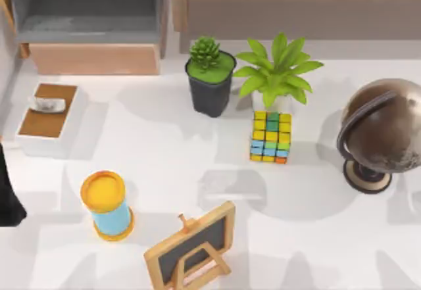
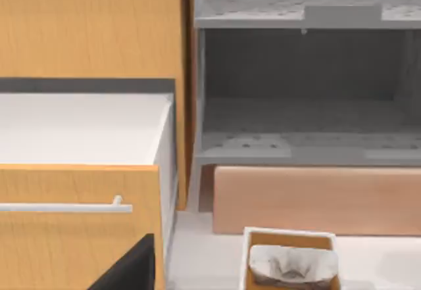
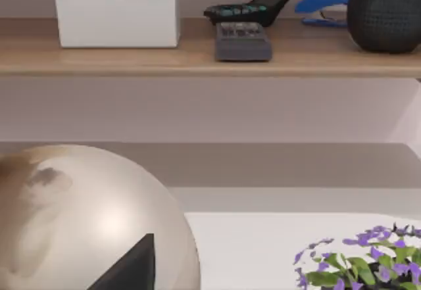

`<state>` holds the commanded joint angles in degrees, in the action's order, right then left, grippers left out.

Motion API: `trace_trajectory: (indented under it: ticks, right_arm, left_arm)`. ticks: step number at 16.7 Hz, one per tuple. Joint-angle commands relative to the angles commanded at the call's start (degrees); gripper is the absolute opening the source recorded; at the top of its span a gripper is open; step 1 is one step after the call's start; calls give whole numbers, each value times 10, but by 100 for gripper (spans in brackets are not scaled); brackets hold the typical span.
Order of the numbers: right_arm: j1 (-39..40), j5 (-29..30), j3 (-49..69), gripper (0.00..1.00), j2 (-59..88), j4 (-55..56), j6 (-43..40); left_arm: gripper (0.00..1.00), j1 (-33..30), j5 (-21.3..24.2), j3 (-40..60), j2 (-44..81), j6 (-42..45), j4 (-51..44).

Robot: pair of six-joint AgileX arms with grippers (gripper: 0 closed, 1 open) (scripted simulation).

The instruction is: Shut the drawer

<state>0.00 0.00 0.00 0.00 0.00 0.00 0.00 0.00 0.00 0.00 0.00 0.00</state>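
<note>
At left-wrist-view left, drawer [image 1: 92, 58] stands open; left arm [image 1: 8, 191] below.

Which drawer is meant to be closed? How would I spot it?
Look to the left side of the left wrist view: the drawer sticks out there, pulled open. It has white inner walls and a yellow-wood front with a long white bar handle, to the left of the small white box, unlike the long taupe-fronted unit to its right.
</note>
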Motion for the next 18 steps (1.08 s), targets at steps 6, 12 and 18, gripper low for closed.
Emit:
trace_trajectory:
  ticks: [6, 12, 18]
  right_arm:
    - [0, 0, 0, 100, 0, 0, 0]
    - [0, 0, 0, 100, 0, 0, 0]
    - [0, 0, 0, 100, 0, 0, 0]
  left_arm:
    - [100, -62, -47, 38, 57, 1, 54]
    - [100, -230, -230, 114, 301, 2, 195]
    - [100, -378, -394, 190, 525, 9, 324]
